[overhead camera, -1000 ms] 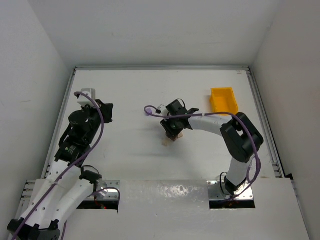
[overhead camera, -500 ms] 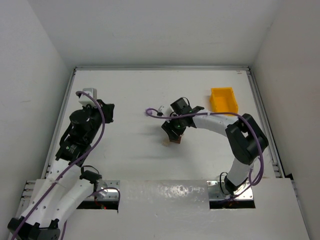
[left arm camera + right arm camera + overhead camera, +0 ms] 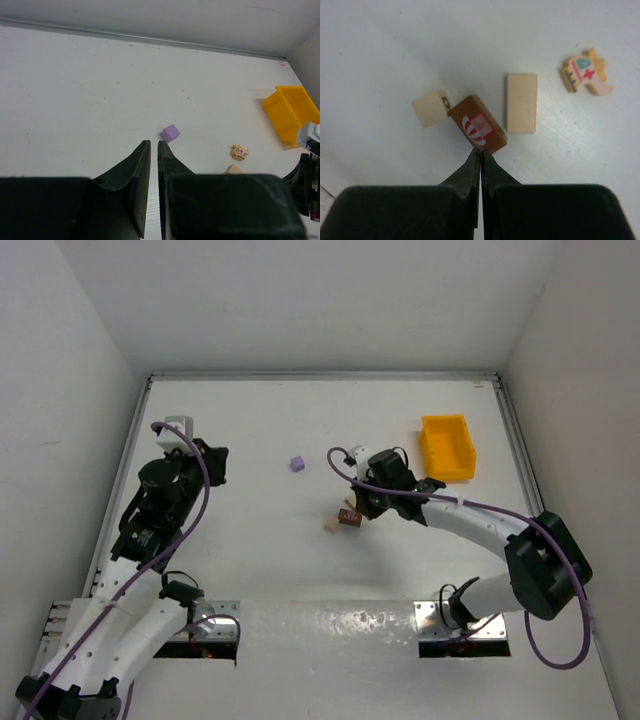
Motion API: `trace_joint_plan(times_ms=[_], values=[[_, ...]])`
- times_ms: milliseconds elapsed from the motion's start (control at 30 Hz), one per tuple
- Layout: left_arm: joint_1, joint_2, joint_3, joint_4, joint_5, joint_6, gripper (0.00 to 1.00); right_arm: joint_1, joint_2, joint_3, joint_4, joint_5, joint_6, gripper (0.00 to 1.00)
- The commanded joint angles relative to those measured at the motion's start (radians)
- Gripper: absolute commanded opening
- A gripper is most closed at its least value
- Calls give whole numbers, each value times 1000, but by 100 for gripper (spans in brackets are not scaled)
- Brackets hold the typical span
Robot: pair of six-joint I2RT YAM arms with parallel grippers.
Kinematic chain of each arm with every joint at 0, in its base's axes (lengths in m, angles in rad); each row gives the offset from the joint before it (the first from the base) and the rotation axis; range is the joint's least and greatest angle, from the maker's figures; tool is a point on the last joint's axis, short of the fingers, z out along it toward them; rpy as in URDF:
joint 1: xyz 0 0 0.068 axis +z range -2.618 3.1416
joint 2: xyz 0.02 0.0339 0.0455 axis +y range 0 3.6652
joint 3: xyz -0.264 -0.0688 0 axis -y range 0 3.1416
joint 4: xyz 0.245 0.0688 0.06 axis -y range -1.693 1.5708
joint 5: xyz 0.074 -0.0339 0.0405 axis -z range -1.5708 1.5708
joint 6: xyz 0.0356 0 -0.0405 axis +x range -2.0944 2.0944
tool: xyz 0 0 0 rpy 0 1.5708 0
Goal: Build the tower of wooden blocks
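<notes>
Now that the right arm point(image 3: 480, 525) has swung rightward, the left gripper point(image 3: 154, 145) is idling nearly shut and empty, the wood blocks point(image 3: 521, 103) are lying flat and unstacked mid-table, and the right gripper point(image 3: 480, 155), clamped on nothing, is hovering above the brown block point(image 3: 479, 125), probably to square it.

White table point(image 3: 250, 430) carries scattered wooden blocks point(image 3: 521, 103), purple cube point(image 3: 297, 464), yellow bin point(image 3: 450, 470).

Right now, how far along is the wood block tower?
Done: nothing; no block is stacked. The brown block, tan cube and oblong tan block all lie on the table, the painted piece apart. In hand: nothing; the right jaws are shut, tips in the air above the brown block. To do: all the stacking.
</notes>
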Motion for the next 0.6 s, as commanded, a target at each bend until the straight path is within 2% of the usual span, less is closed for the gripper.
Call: trace_joint_plan(times_ms=[0,100,300,567], values=[[14,-6,17,38,18,3,10,1,-27,-46,37,-47,107,0],[14,-3,17,38,29,2,10,31,-4,-36,10,-87,101,0],[17,-23,14,38,26,2,10,65,83,-11,83,-81,144,0],[17,-14,14,39,46,-1,10,105,304,136,158,-52,147,0]])
